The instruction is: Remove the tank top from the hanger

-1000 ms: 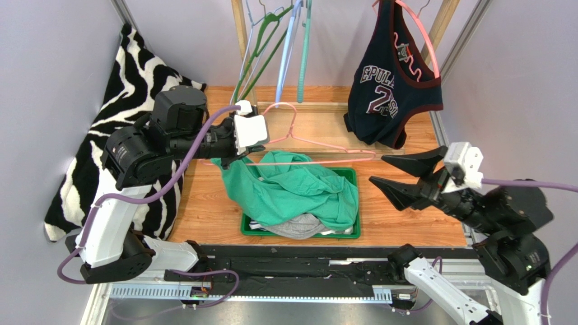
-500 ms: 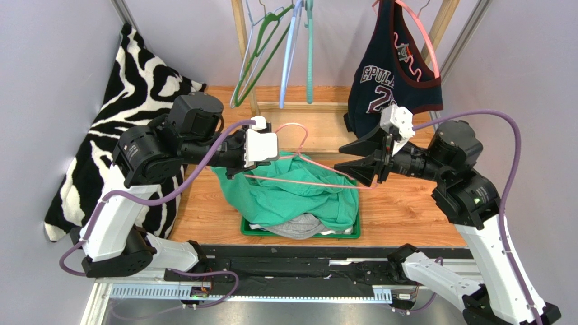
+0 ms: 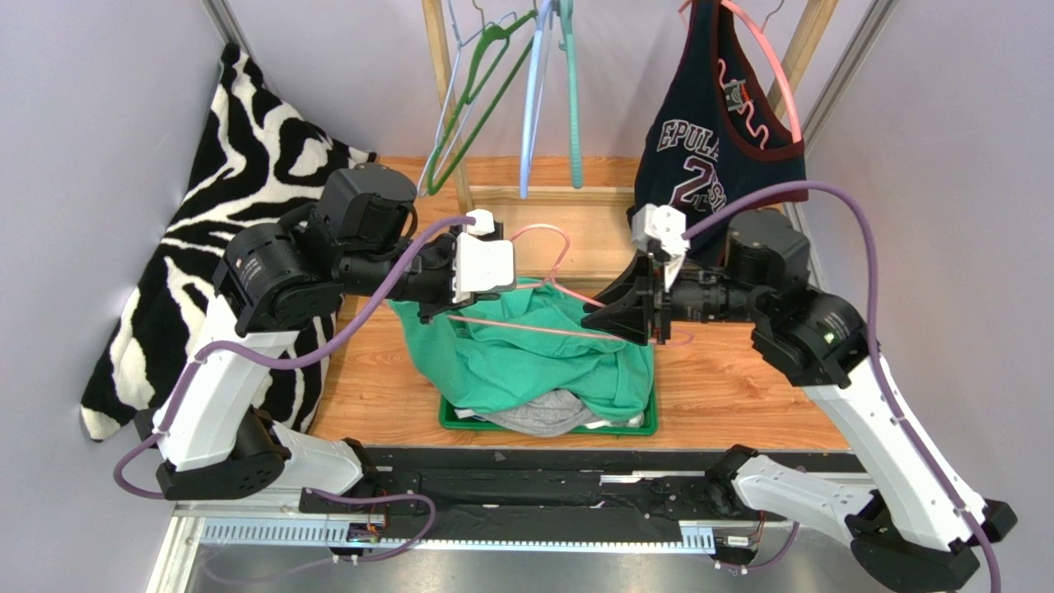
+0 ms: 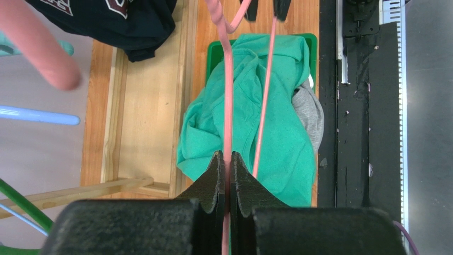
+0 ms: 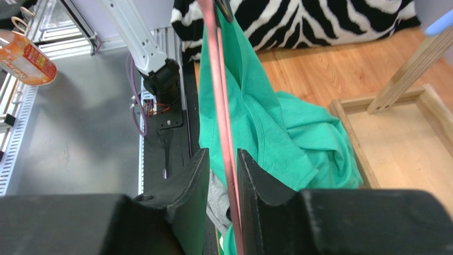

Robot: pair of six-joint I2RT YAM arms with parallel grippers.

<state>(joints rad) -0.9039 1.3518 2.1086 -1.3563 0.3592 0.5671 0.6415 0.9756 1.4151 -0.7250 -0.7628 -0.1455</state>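
A pink wire hanger [image 3: 544, 331] is held level above the tray, and my left gripper [image 3: 433, 297] is shut on its left end; in the left wrist view the pads [image 4: 217, 170] pinch the pink rod [image 4: 227, 95]. The green tank top [image 3: 532, 365] hangs from the hanger's left end and slumps into the tray. My right gripper [image 3: 601, 316] straddles the hanger's right end. In the right wrist view the rod [image 5: 220, 95] lies against one finger [image 5: 250, 175], with a gap to the other, so this gripper [image 5: 222, 155] is open. Green cloth [image 5: 266, 127] drapes beside it.
A green tray [image 3: 647, 371] holds the slumped cloth and a grey garment [image 3: 551, 414]. A navy jersey [image 3: 711, 161] hangs on another pink hanger at the back right. Empty hangers [image 3: 520, 87] dangle from the rail. Zebra cloth [image 3: 235, 161] lies at the left. A wooden frame [image 3: 594, 195] crosses the back.
My right arm swung in from the right side to the hanger's right end, and its jaws narrowed around the rod. The left gripper kept its hold and shifted slightly right.
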